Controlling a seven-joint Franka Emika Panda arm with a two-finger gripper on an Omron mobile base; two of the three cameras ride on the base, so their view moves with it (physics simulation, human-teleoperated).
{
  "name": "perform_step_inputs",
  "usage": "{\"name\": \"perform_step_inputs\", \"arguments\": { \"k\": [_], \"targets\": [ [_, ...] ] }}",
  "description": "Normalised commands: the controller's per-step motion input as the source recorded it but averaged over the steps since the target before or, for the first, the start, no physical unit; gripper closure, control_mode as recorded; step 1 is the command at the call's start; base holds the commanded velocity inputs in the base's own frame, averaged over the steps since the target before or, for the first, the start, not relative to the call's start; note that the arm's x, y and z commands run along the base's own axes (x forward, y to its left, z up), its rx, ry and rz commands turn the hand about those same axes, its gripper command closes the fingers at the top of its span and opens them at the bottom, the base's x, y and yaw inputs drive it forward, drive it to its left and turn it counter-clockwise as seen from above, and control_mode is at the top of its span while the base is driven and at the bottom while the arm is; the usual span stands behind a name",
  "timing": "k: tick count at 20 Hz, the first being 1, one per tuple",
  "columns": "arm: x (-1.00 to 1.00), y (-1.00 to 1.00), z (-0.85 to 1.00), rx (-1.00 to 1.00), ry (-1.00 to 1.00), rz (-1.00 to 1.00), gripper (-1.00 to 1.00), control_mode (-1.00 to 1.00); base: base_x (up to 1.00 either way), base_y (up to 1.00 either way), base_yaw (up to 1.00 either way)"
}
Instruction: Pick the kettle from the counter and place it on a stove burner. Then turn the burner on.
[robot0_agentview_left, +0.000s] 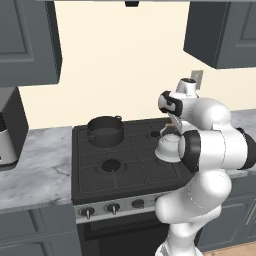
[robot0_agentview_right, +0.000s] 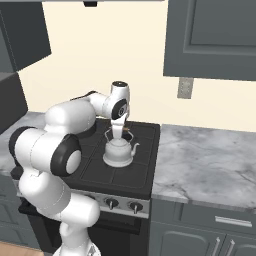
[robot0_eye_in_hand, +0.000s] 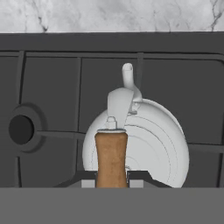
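Nearest the robot, a row of knobs (robot0_agentview_right: 120, 204) is seen along the front of the stove (robot0_agentview_left: 90, 172). Just behind them, the front right part of the black grates is where the kettle (robot0_agentview_right: 119, 150) is found, with its spout pointed toward the marble table (robot0_agentview_right: 210, 160) on the right. The pincer (robot0_eye_in_hand: 111, 178) is clenched on the brown handle (robot0_eye_in_hand: 111, 158) of the kettle, with one dark tip seen on each side of the wood in the hand view. The kettle is over the stove and no longer over the table, but it cannot be told whether its bottom is resting on the grates or is held just above them. It looks like the placing step is in hand and is close to done. In the hand view, a round stove burner (robot0_eye_in_hand: 21, 130) is seen off to one side of the kettle, so it cannot be told if the kettle is right over a burner ring of its own. Next, the kettle should be set down flat, the handle should be let go, and the hand should be lifted away. Then the right knob must be found and turned. Farther back on the left, a dark pot (robot0_agentview_left: 105, 130) is seen on a rear burner, well apart from the kettle.
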Motion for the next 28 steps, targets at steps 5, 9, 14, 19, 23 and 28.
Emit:
{"name": "perform_step_inputs", "arguments": {
  "k": [5,9,14,19,23,28],
  "targets": [
    [0.01,-0.01,-0.07,0.0,-0.01,0.0,1.0,-1.0,0.0,0.0,0.0],
    [0.0,0.0,-0.13,0.0,-0.01,0.0,1.0,-1.0,0.0,0.0,0.0],
    [0.01,0.0,-0.11,0.0,-0.01,0.0,1.0,-1.0,0.0,0.0,0.0],
    [0.07,0.0,-0.08,0.0,-0.02,0.0,1.0,-1.0,0.0,0.0,0.0],
    [0.0,0.0,-0.18,0.0,-0.04,0.0,-1.0,-1.0,0.0,0.0,0.0],
    [0.0,0.0,-0.13,0.0,-0.04,0.0,-1.0,-1.0,0.0,0.0,0.0]
  ]
}}
